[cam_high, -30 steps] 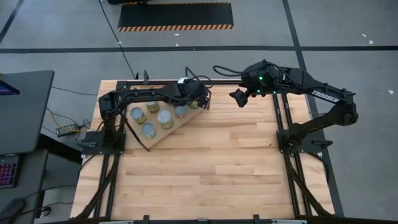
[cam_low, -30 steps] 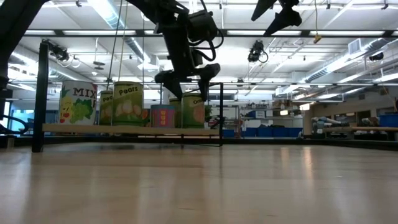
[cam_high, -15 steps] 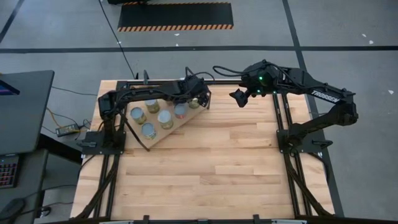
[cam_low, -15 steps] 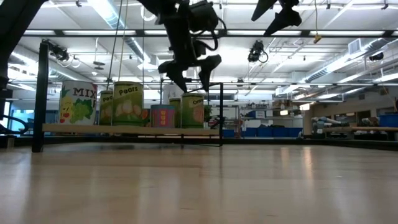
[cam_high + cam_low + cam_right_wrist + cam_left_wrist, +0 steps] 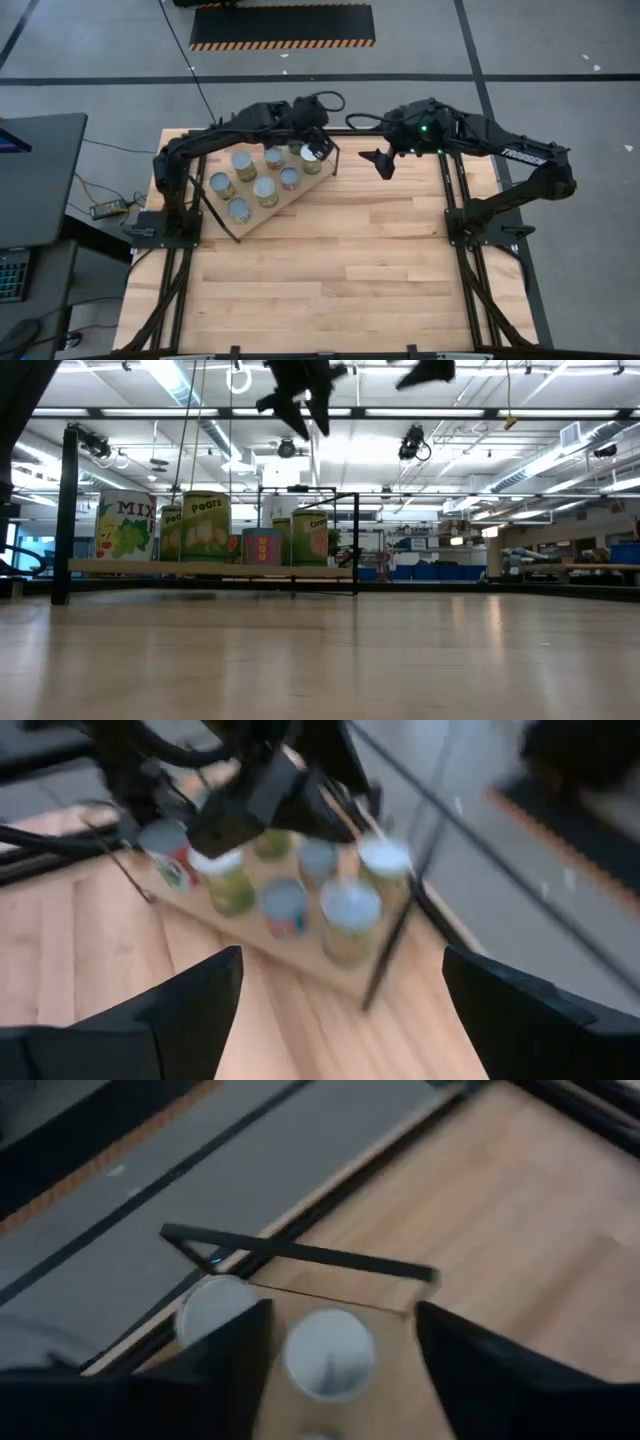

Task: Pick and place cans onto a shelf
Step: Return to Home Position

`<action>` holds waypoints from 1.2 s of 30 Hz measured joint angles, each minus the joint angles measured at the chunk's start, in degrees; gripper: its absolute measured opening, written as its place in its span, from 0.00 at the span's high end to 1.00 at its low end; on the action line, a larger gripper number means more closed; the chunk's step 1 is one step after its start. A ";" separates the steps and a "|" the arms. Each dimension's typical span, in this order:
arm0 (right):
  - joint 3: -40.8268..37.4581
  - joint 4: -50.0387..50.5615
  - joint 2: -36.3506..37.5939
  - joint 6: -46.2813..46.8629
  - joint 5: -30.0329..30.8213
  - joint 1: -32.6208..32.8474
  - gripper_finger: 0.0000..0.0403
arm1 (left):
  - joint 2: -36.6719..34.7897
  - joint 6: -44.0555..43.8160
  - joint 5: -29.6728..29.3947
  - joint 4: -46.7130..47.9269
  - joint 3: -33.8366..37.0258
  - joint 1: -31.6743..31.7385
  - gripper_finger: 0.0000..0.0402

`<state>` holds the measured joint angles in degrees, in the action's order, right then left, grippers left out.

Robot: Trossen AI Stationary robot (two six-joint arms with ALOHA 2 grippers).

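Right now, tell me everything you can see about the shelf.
The shelf is a rectangular light-wood board in a thin black wire frame with short black legs. It stands at an angle on the tabletop, on the left arm's side. At least seven cans stand upright on it in rows, round tops up, and the low view shows their labelled sides. Nothing else touches it: the left gripper hangs open well above it.

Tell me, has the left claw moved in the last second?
Yes. The left claw has risen: it was just above the cans on the shelf and now hangs far above them. The right claw hangs raised nearby.
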<state>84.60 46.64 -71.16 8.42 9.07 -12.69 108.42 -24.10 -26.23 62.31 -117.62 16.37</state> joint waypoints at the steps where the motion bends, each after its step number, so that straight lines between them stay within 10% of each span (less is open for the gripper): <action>1: -0.02 -2.29 0.13 -1.98 -0.54 0.71 0.13 | -0.99 1.73 2.21 0.24 -0.09 -0.16 0.43; 10: -0.02 -22.12 6.23 -10.86 -9.11 2.67 0.14 | -9.15 18.04 18.23 1.35 -0.11 -2.48 0.97; 16: -0.02 -20.66 10.72 -5.63 -9.13 0.58 0.14 | -15.16 25.15 20.50 2.36 -0.09 1.60 0.96; 29: 0.02 -34.86 11.57 -0.14 -8.68 0.19 0.14 | -21.90 38.10 49.51 5.44 -0.09 13.30 0.97; 36: -3.43 -34.39 12.20 -1.26 -8.87 5.20 0.38 | -23.85 41.12 61.16 8.25 -0.07 17.79 0.99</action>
<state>81.16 12.25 -58.95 7.15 0.21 -7.49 84.57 17.02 34.93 70.55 -117.69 34.16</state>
